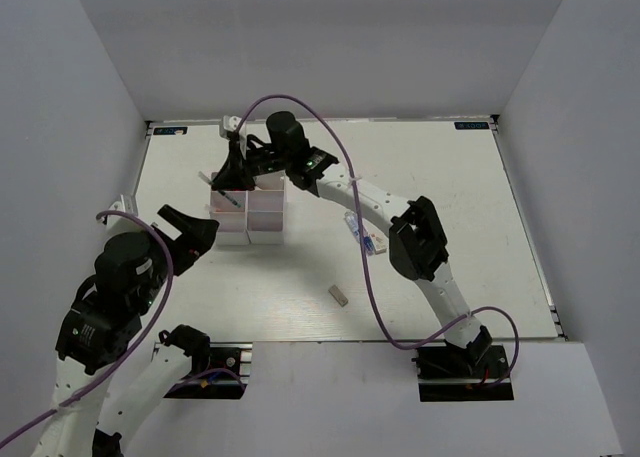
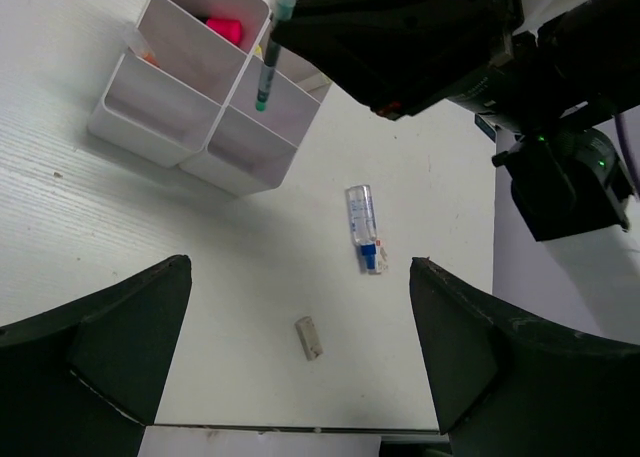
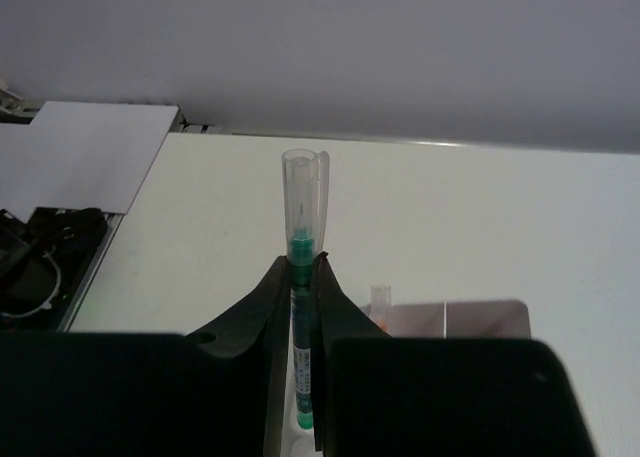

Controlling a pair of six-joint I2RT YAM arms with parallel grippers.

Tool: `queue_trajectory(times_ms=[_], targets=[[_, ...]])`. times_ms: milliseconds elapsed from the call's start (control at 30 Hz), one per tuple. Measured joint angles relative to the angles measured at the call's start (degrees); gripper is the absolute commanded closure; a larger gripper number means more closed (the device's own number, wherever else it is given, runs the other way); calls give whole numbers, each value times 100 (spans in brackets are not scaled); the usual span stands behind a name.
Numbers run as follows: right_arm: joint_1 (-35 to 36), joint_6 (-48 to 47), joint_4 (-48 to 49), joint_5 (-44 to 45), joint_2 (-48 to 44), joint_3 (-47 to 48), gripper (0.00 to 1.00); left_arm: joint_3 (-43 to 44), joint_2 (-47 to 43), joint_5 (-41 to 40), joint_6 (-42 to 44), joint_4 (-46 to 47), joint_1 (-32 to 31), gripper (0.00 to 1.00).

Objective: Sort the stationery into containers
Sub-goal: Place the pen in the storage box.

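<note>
Right gripper (image 3: 303, 289): we see its two dark fingers pressed together on a thin green pen with a clear cap (image 3: 301, 252), pinching it at mid-body.
Pen, attitude: it is held at a clear slant, with the clear cap up and the tip down.
Pen, place: we find it hanging over the far left part of the white plastic organizer box with square and rectangular compartments (image 1: 264, 219). We cannot tell which compartment lies under the tip, or whether the tip has passed below the rim.
Right arm: it stretches from its base at the near right across the white table (image 1: 450, 197) to the organizer at the far left.
Left gripper (image 2: 300, 267): we see its fingers spread wide with nothing between them. It hovers over bare table, just near and left of the organizer.
Organizer, contents: we make out a pink-tipped item (image 2: 225, 25) in one far compartment. Another compartment we can see into holds a small orange item.
Clear tube with a blue cap (image 1: 365, 235): it lies flat on the table to the right of the organizer, well apart from it, cap towards the near side.
Small beige eraser block (image 1: 339, 295): it lies on the table nearer to us than the tube, not touching it.
</note>
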Motion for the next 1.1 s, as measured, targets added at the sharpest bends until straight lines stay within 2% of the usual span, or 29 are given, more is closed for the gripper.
queue_trajectory(times_ms=[233,567,733,867,1100], targets=[[216,120,859,481,494,22,100,-2,-221,76,-160,-203,0,0],[186,-208,1191,1054,874,-7,100,-2,-256,212,-223,-457,0,0],[149,-350,1325,1187,874,-120,72,-68,-262,295,-245,-459,0,0],[122,-507,1318,1204,874,-382,64,-310,-221,428,-354,-461,0,0],[4,-621,1134,1110,785,-881,62,-883,76,852,-501,-160,7,0]])
